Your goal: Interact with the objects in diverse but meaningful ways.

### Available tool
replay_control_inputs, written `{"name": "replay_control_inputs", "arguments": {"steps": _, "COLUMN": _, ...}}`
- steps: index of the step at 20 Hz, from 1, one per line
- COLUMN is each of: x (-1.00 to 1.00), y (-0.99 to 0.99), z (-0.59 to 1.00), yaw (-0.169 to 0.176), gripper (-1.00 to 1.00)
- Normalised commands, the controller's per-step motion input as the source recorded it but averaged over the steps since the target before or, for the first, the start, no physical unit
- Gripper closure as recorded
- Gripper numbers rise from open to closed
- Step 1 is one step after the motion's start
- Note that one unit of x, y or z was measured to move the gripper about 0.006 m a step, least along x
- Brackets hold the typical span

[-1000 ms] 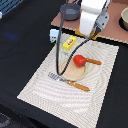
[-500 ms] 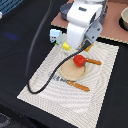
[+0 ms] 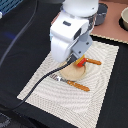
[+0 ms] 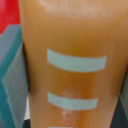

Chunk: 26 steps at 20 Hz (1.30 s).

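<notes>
Golden-orange bread loaf [image 4: 72, 60], marked with pale slash lines, fills my wrist view, pressed close to the lens, with red [image 4: 10, 15] behind it at one corner and grey-teal [image 4: 12, 75] beside it. From the exterior view I see the arm's white housing [image 3: 70, 35] low over a tan plate [image 3: 70, 74] on the striped placemat [image 3: 95, 95], beside an orange-handled knife [image 3: 80, 86]. Gripper fingers are hidden; I cannot tell their spread.

dark table [image 3: 20, 35] under a pale striped mat [image 3: 100, 95], evenly lit.
</notes>
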Motion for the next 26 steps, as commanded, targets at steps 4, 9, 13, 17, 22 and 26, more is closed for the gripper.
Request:
{"name": "replay_control_inputs", "arguments": {"steps": 4, "x": -0.16, "y": -0.95, "z": -0.06, "yaw": 0.0, "gripper": 1.0}}
{"name": "replay_control_inputs", "arguments": {"steps": 9, "x": -0.18, "y": -0.92, "z": -0.47, "yaw": 0.0, "gripper": 1.0}}
{"name": "replay_control_inputs", "arguments": {"steps": 13, "x": -0.31, "y": -0.87, "z": -0.69, "yaw": 0.0, "gripper": 1.0}}
{"name": "replay_control_inputs", "arguments": {"steps": 17, "x": -0.4, "y": -0.71, "z": -0.74, "yaw": 0.0, "gripper": 1.0}}
{"name": "replay_control_inputs", "arguments": {"steps": 22, "x": -0.19, "y": -0.33, "z": -0.14, "yaw": 0.017, "gripper": -1.0}}
{"name": "replay_control_inputs", "arguments": {"steps": 26, "x": 0.0, "y": 0.01, "z": 0.5, "yaw": 0.109, "gripper": -1.0}}
